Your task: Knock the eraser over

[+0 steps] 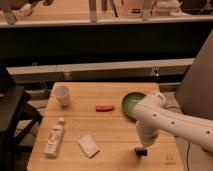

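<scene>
Now my hand (141,148) is low near the front right of the surface (115,130), above the bare table top. Whether the eraser has tipped, I cannot tell. The green bowl (131,103) and white cup (62,94) look empty.

Pale wooden table (115,130) with smooth matt top, carrying matt white paper-like cup (62,95), glossy green bowl (131,103), matt white pad (89,146) and smooth plastic-looking bottle (54,140); near the bowl, smooth white plastic-shelled arm ending in dark matt gripper (141,150) above the bare table top.
</scene>
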Robot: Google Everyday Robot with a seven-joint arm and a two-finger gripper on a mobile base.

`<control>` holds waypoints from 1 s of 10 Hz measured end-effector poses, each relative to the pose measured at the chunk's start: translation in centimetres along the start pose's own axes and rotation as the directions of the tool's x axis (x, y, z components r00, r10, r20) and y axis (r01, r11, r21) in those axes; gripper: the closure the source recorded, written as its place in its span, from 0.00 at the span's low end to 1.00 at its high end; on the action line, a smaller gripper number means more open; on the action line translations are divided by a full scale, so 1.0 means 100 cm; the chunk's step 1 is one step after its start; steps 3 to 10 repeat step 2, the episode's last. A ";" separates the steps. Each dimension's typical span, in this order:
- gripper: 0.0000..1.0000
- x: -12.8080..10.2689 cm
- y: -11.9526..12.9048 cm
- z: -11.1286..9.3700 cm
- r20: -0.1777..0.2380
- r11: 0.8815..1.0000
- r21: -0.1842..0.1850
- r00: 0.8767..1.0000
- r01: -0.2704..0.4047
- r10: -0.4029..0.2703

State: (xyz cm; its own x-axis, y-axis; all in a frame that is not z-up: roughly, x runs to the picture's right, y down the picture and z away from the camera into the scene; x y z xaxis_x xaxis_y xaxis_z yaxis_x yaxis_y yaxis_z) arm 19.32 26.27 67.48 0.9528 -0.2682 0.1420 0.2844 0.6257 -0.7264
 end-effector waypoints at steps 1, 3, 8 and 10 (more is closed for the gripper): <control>1.00 0.000 0.000 0.000 0.000 1.000 -0.002 1.000 0.002 -0.002; 1.00 -0.001 0.000 0.001 0.000 1.000 -0.004 1.000 0.005 -0.005; 1.00 -0.001 0.000 0.001 0.000 1.000 -0.004 1.000 0.005 -0.005; 1.00 -0.001 0.000 0.001 0.000 1.000 -0.004 1.000 0.005 -0.005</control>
